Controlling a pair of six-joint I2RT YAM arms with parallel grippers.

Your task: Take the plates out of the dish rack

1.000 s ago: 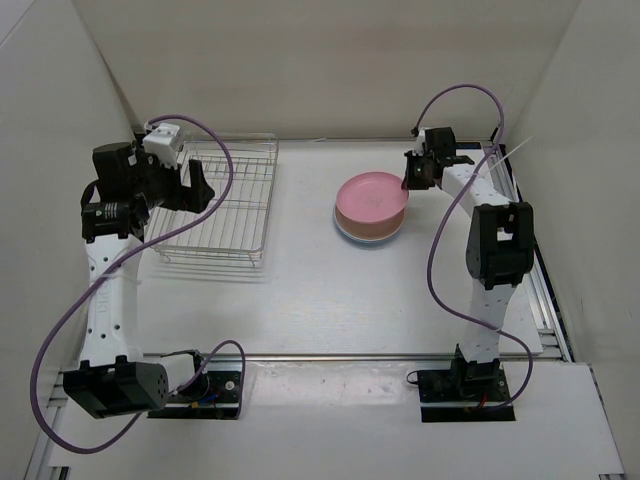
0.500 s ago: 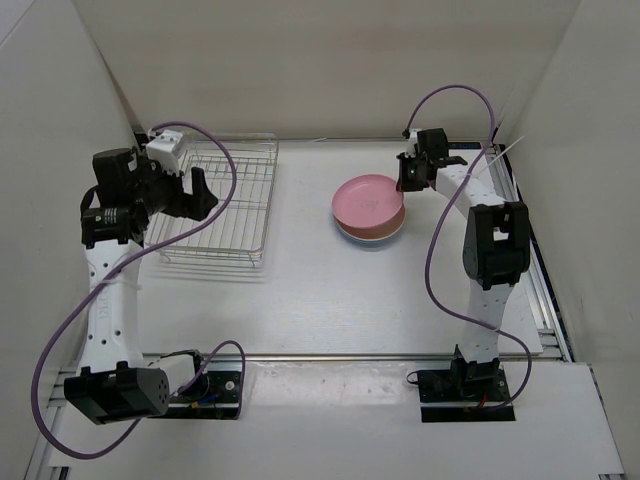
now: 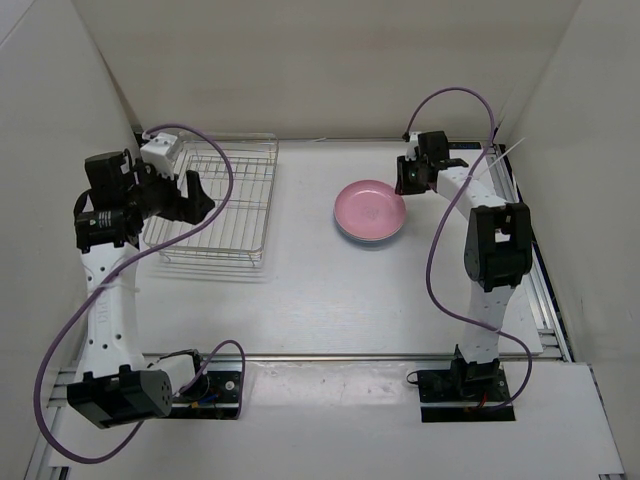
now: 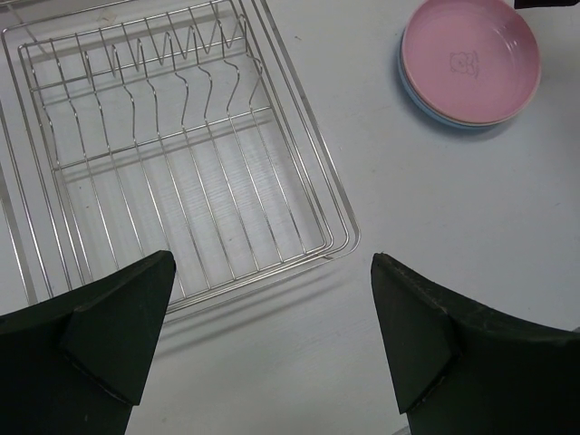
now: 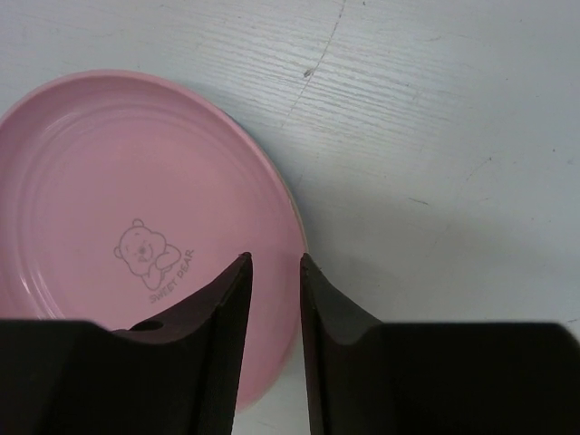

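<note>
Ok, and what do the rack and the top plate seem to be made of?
Dish rack: thin silver wire, probably chromed or stainless steel. The rods are uniformly bright and glint in places. Pink plate: smooth with a soft gloss, faint concentric rings and a printed bear. It could be glazed ceramic or melamine; the look alone cannot say which.

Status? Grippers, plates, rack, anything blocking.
Left gripper over rack corner, fingers wide open. Right gripper above pink plate, fingers slightly parted, not gripping. Pink plate flat atop stack; rack holds no plates. Nothing in the way.
</note>
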